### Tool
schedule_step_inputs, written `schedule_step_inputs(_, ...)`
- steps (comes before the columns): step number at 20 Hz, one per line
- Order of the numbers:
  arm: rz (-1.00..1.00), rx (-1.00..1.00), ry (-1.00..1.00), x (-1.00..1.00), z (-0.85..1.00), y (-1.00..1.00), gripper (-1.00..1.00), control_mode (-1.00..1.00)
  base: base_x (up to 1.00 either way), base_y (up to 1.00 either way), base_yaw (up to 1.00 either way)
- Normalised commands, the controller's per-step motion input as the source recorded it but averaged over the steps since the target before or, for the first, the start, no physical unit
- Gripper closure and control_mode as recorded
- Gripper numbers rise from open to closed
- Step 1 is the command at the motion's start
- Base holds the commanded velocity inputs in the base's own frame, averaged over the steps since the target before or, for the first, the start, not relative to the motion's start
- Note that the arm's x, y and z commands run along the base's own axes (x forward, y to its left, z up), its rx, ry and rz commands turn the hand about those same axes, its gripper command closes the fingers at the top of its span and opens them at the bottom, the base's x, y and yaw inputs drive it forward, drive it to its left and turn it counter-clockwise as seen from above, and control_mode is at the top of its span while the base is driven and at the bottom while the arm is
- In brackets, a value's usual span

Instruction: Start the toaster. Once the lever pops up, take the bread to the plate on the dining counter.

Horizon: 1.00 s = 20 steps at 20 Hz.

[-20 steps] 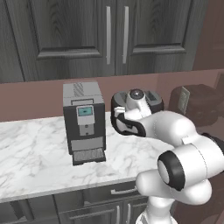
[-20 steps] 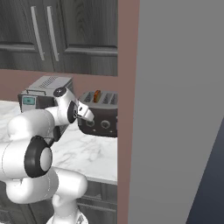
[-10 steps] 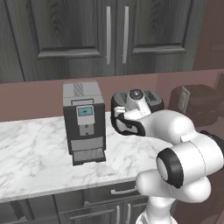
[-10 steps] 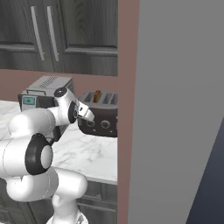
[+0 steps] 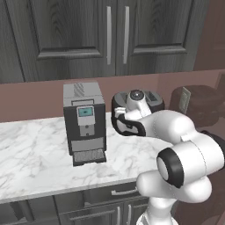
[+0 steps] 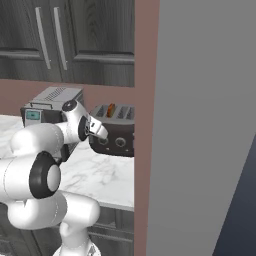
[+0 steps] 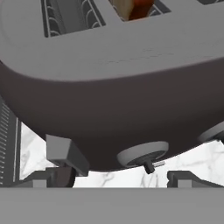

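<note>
Your claw (image 7: 118,177) is spread wide with nothing in it, both dark tips low in the hand view, one on each side of a round knob (image 7: 143,154) on the toaster's front. You're right up against the toaster (image 7: 113,87) now, its dark rounded body looming over the tips, though whether either tip touches it you can't tell. Look up top: the bread (image 7: 131,8) sits down in one slot, a tan and reddish edge poking out. A grey lever tab (image 7: 65,153) juts out just above your left-hand tip. From the right base view, your claw (image 6: 98,131) points at the toaster (image 6: 116,131) on the marble worktop (image 6: 102,177), with the bread (image 6: 111,109) peeking from a slot. A grey coffee machine (image 5: 84,121) stands beside your arm, just left of the toaster (image 5: 200,105)
</note>
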Motion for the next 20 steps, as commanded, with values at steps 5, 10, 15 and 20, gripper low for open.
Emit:
schedule_step_inputs(5,0.00,0.00,0.00,0.00,-0.19,-0.03,-1.00,-1.00,0.00,0.00,0.00)
schedule_step_inputs(10,0.00,0.00,0.00,0.00,-0.21,0.00,-1.00,-1.00,0.00,0.00,0.00)
schedule_step_inputs(15,0.00,0.00,0.00,0.00,-0.26,0.00,-1.00,-1.00,0.00,0.00,0.00)
schedule_step_inputs(20,0.00,0.00,0.00,0.00,-0.23,0.00,-1.00,-1.00,0.00,0.00,0.00)
